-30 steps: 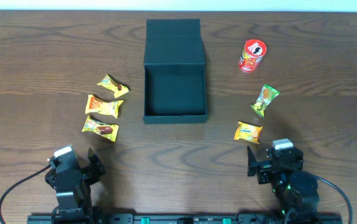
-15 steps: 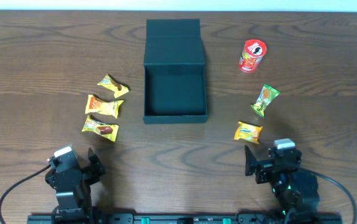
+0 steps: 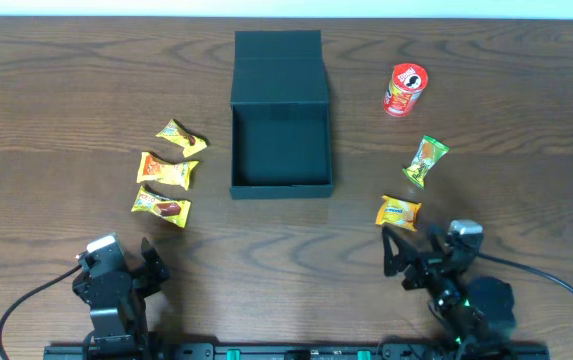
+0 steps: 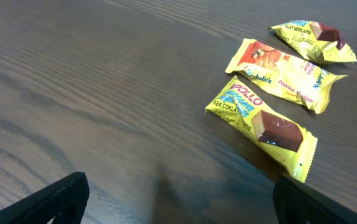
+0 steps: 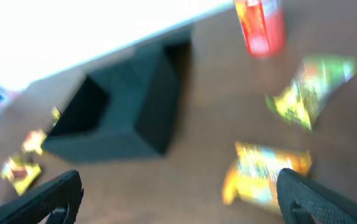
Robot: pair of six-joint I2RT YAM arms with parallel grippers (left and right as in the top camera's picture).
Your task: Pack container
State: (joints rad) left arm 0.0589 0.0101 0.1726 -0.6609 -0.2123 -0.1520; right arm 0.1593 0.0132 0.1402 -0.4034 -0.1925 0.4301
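The container point(image 3: 280, 185) is a dark teal-black square box, open, with its flap lid lying back toward the far side. It also shows blurred in the right wrist view point(image 5: 119, 115). Three yellow snack packets point(image 3: 167, 172) lie left of it, and show in the left wrist view point(image 4: 271, 121). Right of it lie a red can point(image 3: 404, 89), a green packet point(image 3: 426, 160) and an orange-yellow packet point(image 3: 398, 212). My left gripper point(image 3: 124, 265) is open and empty at the near left. My right gripper point(image 3: 412, 257) is open and empty, just near of the orange-yellow packet point(image 5: 265, 171).
The wooden table point(image 3: 506, 170) runs to a pale far edge. Cables loop from both arm bases at the near edge.
My right gripper has moved a little left and forward toward the orange-yellow packet, and its view is blurred. The left arm has not moved.
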